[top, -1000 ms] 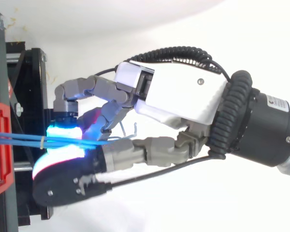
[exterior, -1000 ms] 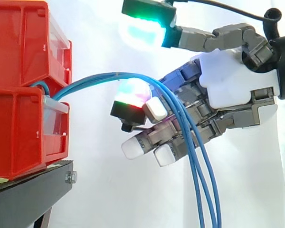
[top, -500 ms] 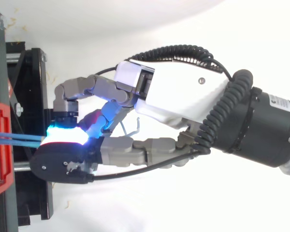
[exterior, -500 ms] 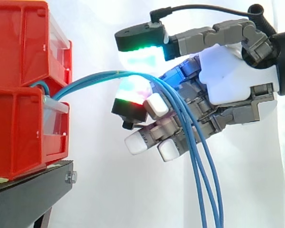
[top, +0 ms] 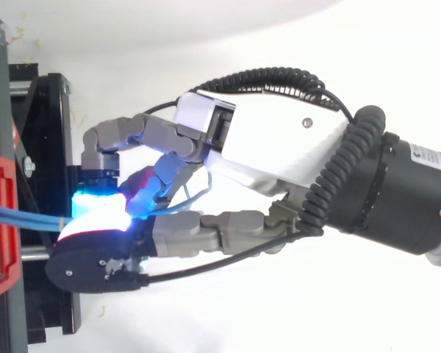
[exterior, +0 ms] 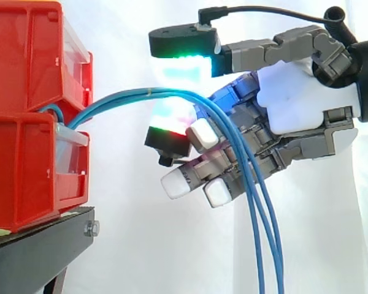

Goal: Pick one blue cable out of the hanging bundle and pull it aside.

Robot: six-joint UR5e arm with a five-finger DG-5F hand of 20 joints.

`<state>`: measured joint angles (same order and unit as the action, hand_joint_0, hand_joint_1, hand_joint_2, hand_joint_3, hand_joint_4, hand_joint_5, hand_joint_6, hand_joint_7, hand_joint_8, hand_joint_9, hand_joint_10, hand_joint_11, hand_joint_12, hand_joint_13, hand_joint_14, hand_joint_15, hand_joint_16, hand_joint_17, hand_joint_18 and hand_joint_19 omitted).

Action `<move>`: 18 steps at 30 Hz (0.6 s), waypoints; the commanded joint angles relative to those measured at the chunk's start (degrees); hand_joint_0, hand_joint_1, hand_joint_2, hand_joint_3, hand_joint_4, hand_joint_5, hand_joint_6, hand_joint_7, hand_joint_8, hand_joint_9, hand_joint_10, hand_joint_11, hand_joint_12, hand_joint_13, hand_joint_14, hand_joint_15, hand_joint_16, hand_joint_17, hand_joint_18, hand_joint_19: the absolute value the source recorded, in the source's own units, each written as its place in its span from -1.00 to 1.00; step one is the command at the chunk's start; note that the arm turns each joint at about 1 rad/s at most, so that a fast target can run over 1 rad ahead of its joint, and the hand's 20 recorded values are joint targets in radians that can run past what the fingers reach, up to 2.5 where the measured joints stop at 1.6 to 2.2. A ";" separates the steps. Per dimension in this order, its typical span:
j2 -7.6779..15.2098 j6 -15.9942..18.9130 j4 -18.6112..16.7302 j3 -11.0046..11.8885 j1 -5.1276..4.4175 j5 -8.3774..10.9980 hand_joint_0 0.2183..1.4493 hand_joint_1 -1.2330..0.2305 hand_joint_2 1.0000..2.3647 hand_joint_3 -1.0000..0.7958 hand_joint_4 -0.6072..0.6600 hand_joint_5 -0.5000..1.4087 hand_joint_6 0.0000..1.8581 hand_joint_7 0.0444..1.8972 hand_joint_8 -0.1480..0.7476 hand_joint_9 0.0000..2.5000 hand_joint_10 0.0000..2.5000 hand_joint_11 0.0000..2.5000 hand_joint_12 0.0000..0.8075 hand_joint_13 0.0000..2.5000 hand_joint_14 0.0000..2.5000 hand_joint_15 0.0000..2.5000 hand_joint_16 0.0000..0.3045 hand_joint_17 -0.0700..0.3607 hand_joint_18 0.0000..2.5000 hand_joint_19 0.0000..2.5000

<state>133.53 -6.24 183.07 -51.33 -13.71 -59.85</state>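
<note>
Several blue cables [exterior: 129, 95] leave the gap between the red bins, arch to the right and hang down in front of my hand [exterior: 294, 104]. From above they [top: 29, 215] run as one bundle under the thumb. The thumb pad [exterior: 184, 46] glows green and lies level just above the arch. A finger pad [exterior: 168, 131] glowing red and green sits just below it. White background shows on both sides of the cables, so nothing pinches them. The other fingers are half curled behind the hanging strands. My hand [top: 279, 147] reaches in from the right.
Two stacked red bins [exterior: 24, 61] stand at the left on a black stand [exterior: 43, 245], close to my fingertips. From above, the bin's edge [top: 0, 220] and the stand [top: 44, 110] lie along the left side. A white curtain hangs behind.
The thumb swung down and left from a raised pose and now lies level over the cable arch. From above, the separate cable strands drew into one bundle and shifted slightly toward the thumb.
</note>
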 commanded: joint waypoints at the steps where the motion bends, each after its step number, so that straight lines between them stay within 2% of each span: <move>1: -0.03 0.00 0.01 0.00 0.00 0.00 -0.01 -0.56 -0.97 -0.21 0.43 -0.61 -0.02 0.84 0.07 -0.19 -0.99 -0.54 0.00 -0.36 -0.99 -0.69 -0.65 -0.12 -0.40 -0.57; 8: -0.03 0.00 0.01 0.00 0.00 -0.18 0.02 -0.58 -0.99 -0.37 0.39 -0.60 -0.02 0.85 0.05 -0.17 -0.99 -0.54 -0.02 -0.34 -0.99 -0.69 -0.66 -0.13 -0.38 -0.58; 12: -0.03 0.00 0.01 0.09 0.00 -0.35 -0.04 -0.58 -1.00 -0.40 0.46 -0.60 -0.01 0.82 0.04 -0.17 -0.99 -0.54 -0.02 -0.33 -0.99 -0.68 -0.66 -0.13 -0.36 -0.60; 15: -0.03 0.00 0.01 0.18 0.00 -0.35 -0.18 -0.54 -1.00 -0.44 0.39 -0.61 0.00 0.70 0.07 -0.16 -0.99 -0.54 0.00 -0.33 -0.99 -0.68 -0.66 -0.13 -0.34 -0.59; 16: -0.03 0.00 0.01 0.18 0.00 -0.35 -0.26 -0.49 -1.00 -0.44 0.30 -0.61 0.01 0.51 0.07 -0.15 -0.99 -0.53 0.01 -0.34 -0.99 -0.68 -0.66 -0.13 -0.35 -0.58; 17: 0.06 0.00 0.01 0.18 0.00 -0.35 -0.33 -0.45 -1.00 -0.44 0.29 -0.61 0.01 0.42 0.07 -0.15 -0.99 -0.53 0.01 -0.34 -0.99 -0.67 -0.65 -0.13 -0.35 -0.57; 18: -0.03 0.00 0.01 0.18 0.00 -0.35 -0.42 -0.37 -1.00 -0.44 0.35 -0.60 -0.01 0.47 0.10 -0.15 -0.99 -0.53 0.04 -0.34 -0.99 -0.67 -0.65 -0.11 -0.36 -0.56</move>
<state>133.52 -6.24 183.08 -51.18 -13.71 -60.19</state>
